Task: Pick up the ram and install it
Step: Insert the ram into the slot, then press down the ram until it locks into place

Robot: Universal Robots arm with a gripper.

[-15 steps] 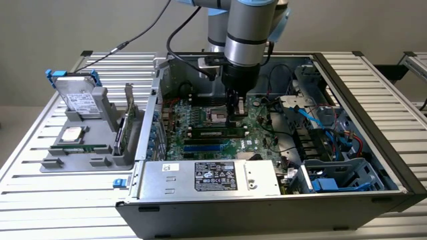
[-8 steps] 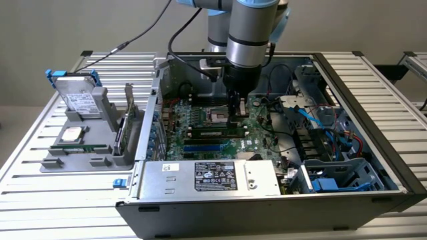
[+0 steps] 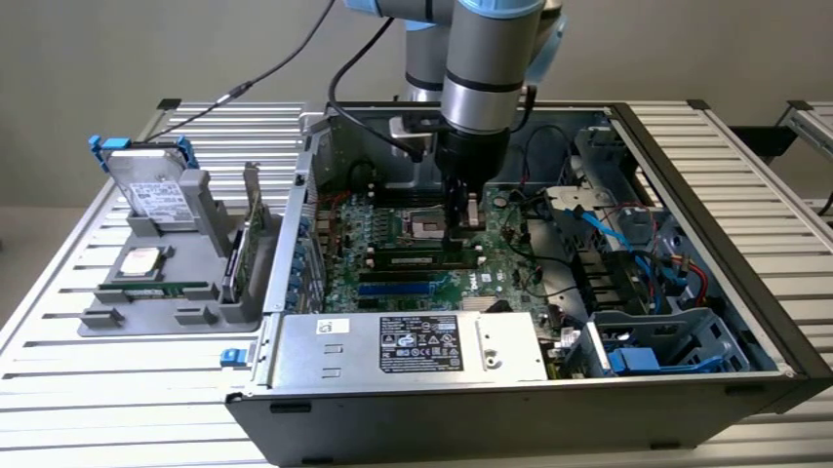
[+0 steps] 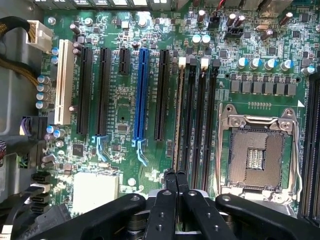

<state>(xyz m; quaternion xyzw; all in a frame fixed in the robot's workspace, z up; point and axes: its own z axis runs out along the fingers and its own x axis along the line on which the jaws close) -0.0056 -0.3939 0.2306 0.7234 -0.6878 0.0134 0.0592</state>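
Note:
The ram, a narrow green stick with black chips, stands in a black motherboard slot inside the open computer case. In the wrist view it appears edge-on as a thin pale line in the leftmost memory slot. My gripper hangs straight down over the end of the stick nearest the processor socket. Its two black fingers are shut, with no gap between them, and the gripper ends right at that end of the stick. I cannot tell whether the tips touch the stick.
Beside the ram lie empty black slots and the open processor socket. The case walls, power supply and cables ring the board. A grey holder on the exterior view's left carries a blue-railed hard drive, a silver processor and a green strip.

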